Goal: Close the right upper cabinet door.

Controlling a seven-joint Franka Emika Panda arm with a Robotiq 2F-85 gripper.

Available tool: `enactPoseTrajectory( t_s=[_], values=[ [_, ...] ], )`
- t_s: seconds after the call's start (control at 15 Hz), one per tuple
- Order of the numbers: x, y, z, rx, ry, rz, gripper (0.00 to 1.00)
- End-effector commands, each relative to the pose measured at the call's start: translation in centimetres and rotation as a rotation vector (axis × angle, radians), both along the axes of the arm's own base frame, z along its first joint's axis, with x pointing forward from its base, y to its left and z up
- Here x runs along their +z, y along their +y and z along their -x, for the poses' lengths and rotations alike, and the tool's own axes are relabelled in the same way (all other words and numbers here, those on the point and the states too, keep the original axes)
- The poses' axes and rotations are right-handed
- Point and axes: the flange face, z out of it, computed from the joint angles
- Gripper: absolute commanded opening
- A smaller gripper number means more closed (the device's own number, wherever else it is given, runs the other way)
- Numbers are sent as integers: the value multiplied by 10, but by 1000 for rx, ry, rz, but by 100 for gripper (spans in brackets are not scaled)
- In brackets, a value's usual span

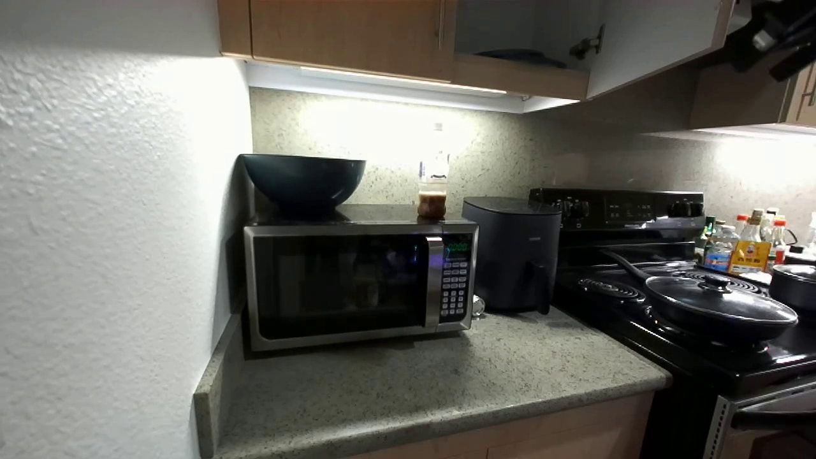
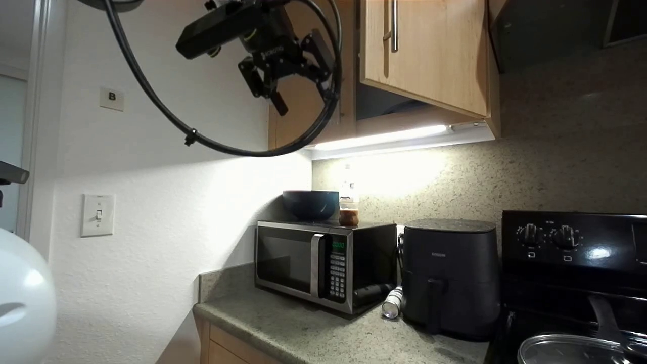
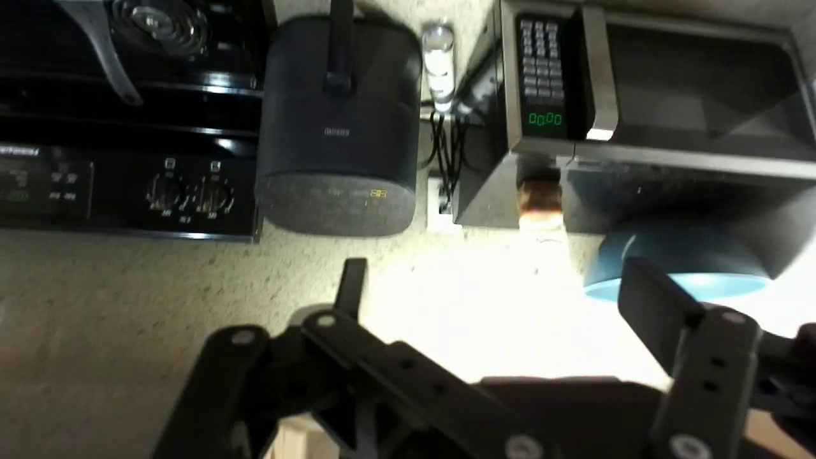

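We are seeing the right upper cabinet door (image 2: 427,60) standing open on the wall cabinet (image 1: 510,70), top cut off, and barely discerning a dark object (image 1: 523,57) inside; the gripper (image 3: 500,290) is gaping wide.

The right upper cabinet door (image 1: 660,43) stands open (its hinge (image 1: 588,46) showing).
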Motion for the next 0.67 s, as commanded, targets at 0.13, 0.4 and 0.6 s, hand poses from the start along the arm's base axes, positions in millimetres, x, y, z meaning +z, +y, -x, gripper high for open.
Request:
enactPoseTrajectory(
  t_s=[0.13, 0.4, 0.6],
  values=[
    [68, -4, -8, -163, -281, -6, 100],
    [67, -9, -3, -171, -303, -12, 100],
    [70, -16, -4, -193, -329, 8, 100]
  ],
)
